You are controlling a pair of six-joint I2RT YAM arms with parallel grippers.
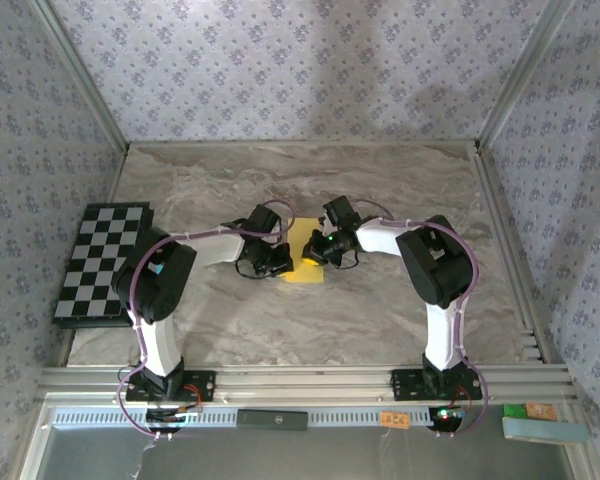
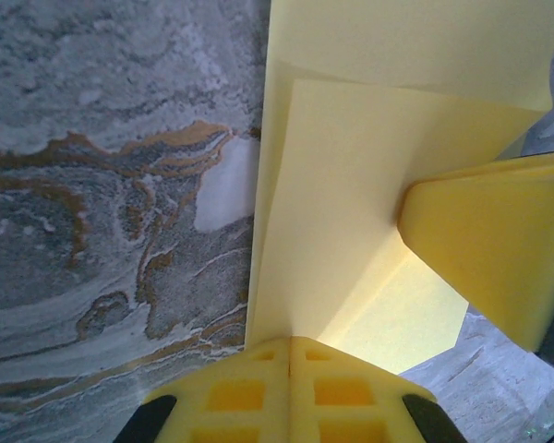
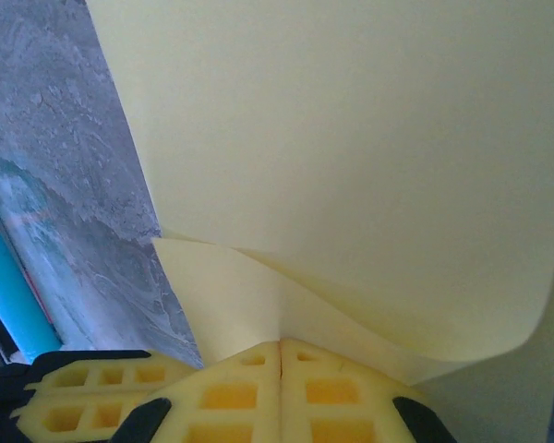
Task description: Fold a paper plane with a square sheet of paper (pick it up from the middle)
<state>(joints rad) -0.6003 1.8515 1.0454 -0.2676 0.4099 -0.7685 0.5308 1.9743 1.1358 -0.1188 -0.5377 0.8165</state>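
Jaws of both grippers are closed, tips meeting at the yellow paper.
Left gripper (image 2: 289,355) and right gripper (image 3: 280,355) flank the square sheet of paper (image 1: 302,266) at frame centre, equally near (it is creased, one flap curling up). Its long axis runs toward the top edge. The checkered board (image 1: 105,262) lies well apart at left, obstructing nothing.

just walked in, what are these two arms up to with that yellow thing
A robot is folding a yellow sheet of paper in the middle of the marble table. The left pincer and the right pincer are both shut, tips at the paper. It already has a crease, and a flap curls over by the right pincer. Whether they pinch or press it is unclear.
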